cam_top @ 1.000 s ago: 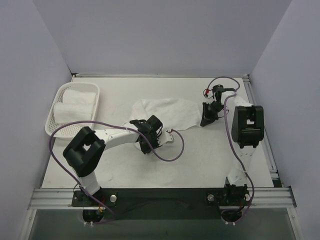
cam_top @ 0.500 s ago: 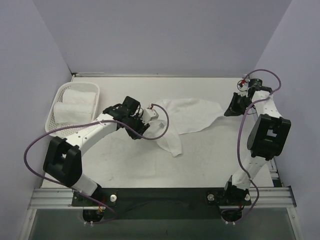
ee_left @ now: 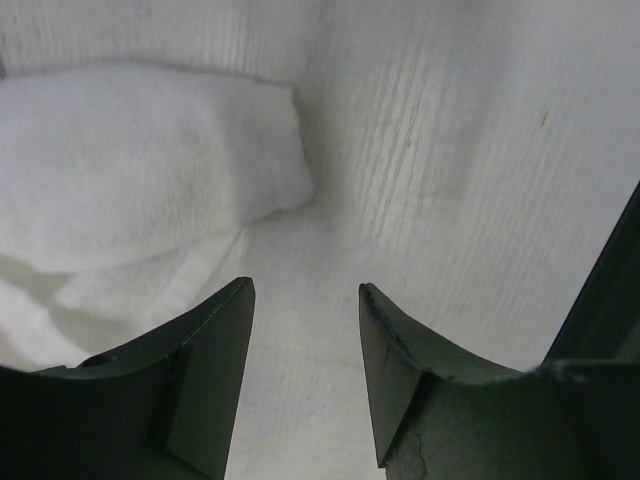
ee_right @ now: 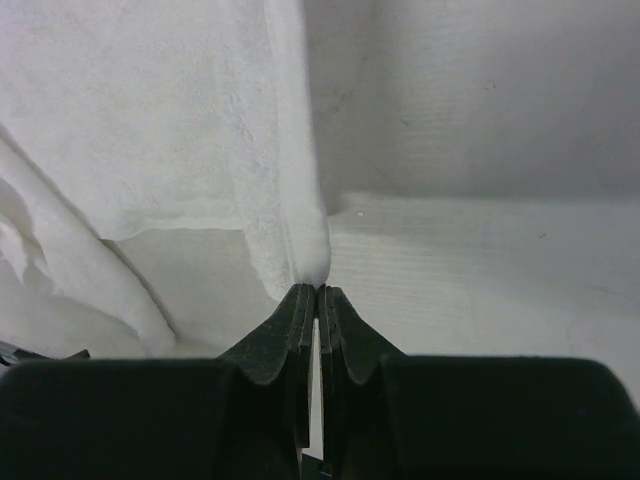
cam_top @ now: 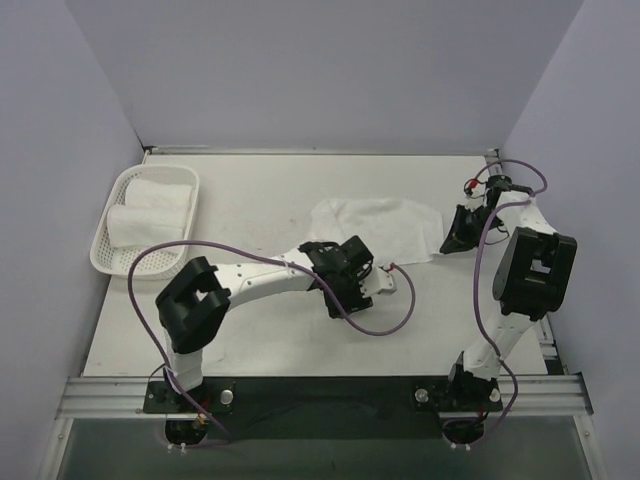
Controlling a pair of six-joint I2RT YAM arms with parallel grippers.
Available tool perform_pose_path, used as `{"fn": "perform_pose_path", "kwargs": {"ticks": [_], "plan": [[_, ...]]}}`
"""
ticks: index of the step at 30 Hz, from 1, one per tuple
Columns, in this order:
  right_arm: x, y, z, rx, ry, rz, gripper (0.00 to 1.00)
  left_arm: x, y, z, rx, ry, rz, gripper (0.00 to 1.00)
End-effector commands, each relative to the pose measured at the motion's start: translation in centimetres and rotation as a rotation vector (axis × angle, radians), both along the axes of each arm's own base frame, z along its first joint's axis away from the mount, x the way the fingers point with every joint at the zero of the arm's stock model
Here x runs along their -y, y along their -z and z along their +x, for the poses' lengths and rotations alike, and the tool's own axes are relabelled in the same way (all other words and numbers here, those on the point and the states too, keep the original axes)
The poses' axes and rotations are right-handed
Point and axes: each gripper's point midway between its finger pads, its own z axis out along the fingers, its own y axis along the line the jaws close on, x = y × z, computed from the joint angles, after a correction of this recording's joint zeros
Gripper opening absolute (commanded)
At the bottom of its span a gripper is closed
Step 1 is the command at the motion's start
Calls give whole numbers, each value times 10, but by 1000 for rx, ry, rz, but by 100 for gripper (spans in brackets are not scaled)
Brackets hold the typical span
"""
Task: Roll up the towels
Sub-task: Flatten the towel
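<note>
Right hand pinched tight on towel edge, left hand parted, holding nothing

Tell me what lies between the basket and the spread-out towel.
Nothing: bare table separates basket from towel, seen in the top view.

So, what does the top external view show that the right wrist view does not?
Only top external: the white plastic lattice basket holding white towels, and the left gripper. Only right wrist: the hem of the spread white terry-cloth towel pinched between shut fingertips. Both: that towel, the right gripper and the pale table.
</note>
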Motion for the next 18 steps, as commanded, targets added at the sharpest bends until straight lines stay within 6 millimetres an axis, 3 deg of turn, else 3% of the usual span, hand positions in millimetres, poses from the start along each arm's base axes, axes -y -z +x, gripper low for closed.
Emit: {"fn": "perform_pose_path", "kwargs": {"ticks": [1,2,7,13,18], "plan": [[4,-15,-10,5,-1,-6,0,42,-9,1,70,11,-34,57],[4,-16,-10,7,0,-5,0,48,0,-7,60,30,-20,57],[7,-19,-13,9,4,1,0,62,7,0,94,7,2,57],[10,-21,-15,11,14,6,0,58,30,13,135,-34,76,56],[12,-20,-16,9,16,6,0,56,44,17,144,-48,109,42]]}}
